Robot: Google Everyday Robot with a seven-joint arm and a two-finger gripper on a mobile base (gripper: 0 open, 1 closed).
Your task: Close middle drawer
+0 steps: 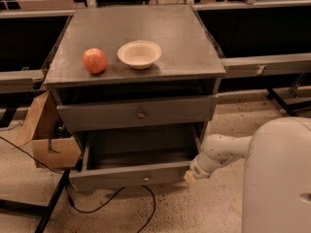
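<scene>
Cabinet top (187, 38): grey, flat; I see two items on it.
Apple (95, 60): front left.
Bowl (139, 54): upright, just right of apple.
Gripper (190, 176): low, at middle drawer (121, 178) right front corner.

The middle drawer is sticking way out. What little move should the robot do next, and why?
Probably a short push straight back toward the cabinet. The middle drawer is pulled far out, so you can see inside it. The gripper sits low at the right end of its front panel, on the outer side, so pushing inward from there looks like the natural next bit.
</scene>
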